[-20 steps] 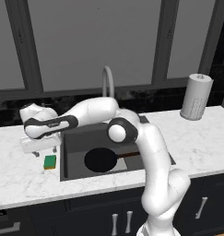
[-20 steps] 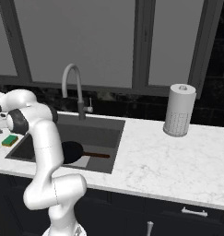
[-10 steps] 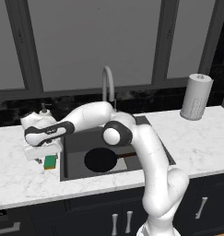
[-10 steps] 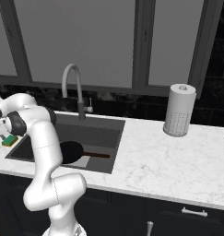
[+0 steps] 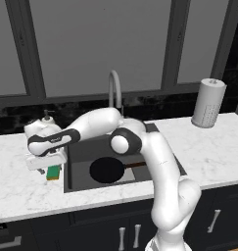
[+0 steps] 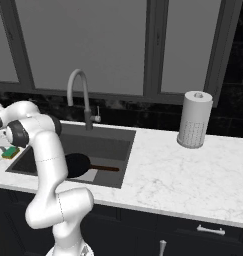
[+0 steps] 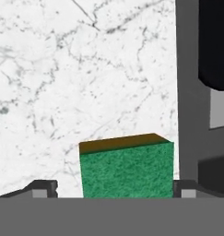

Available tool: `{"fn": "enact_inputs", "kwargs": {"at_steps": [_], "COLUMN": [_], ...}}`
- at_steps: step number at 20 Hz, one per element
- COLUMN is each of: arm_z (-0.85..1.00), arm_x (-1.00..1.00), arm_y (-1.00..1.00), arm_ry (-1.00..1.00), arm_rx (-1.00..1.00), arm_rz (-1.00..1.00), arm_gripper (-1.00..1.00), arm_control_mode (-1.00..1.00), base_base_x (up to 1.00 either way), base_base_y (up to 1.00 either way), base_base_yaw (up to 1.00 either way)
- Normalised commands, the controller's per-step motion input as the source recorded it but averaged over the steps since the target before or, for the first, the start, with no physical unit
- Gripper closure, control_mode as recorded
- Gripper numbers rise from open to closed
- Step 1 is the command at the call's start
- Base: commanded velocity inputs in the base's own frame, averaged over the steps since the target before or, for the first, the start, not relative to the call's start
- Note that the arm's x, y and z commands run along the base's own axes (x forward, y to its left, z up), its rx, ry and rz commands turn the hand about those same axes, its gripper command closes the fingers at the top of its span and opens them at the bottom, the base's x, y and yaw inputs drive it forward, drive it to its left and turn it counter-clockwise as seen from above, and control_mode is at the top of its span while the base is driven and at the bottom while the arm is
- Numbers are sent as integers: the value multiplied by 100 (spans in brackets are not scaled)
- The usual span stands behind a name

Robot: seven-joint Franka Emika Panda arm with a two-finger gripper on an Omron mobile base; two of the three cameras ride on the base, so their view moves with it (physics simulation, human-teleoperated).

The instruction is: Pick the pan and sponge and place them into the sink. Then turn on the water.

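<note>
- Now, at the far left of the left base view, the gripper hangs low over the white marble counter, its white hand just above the sponge.
- In the hand view the two fingertips stand wide apart at the bottom edge, one on each side of the sponge; the pincer is open and has hold of nothing.
- There the sponge sits bottom centre, green top up with a yellow-brown edge along its upper side, resting on the marble.
- In the right base view the sponge lies at the left edge of the frame, just beside the sink's left rim.
- Right of the sponge in the left base view, the sink takes the middle of the frame, a dark basin set into the marble.
- The pan lies flat in the basin's lower middle, its handle running right toward the arm.
- In the right base view the pan shows left of centre, partly behind the arm, handle pointing right.
- In the hand view the sink wall is a grey band on the right, with the black pan at upper right.
- The faucet arches up behind the basin, upper centre of the left base view; no water shows at it.
- A paper towel roll stands upright on the counter at the upper right.
</note>
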Motion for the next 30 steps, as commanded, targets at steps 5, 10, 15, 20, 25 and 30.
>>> {"fn": "enact_inputs", "kwargs": {"at_steps": [5,10,15,20,25,30], "arm_z": [-43,-49,-60,-53,-45,-21], "arm_x": [-28,-31,-10,0,0,-6], "arm_y": [-21,-33,-21,-8,-22,0], "arm_ry": [-6,-8,-3,0,-6,-3], "arm_rx": [9,9,8,2,3,2], "arm_rz": [-9,-9,-5,-2,-1,0], "arm_gripper": [-100,-100,-100,-100,-100,100], "arm_control_mode": [-100,-100,-100,-100,-100,-100], "base_base_x": [0,0,0,0,0,0], "base_base_y": [0,0,0,0,0,0], "base_base_yaw": [0,0,0,0,0,0]}}
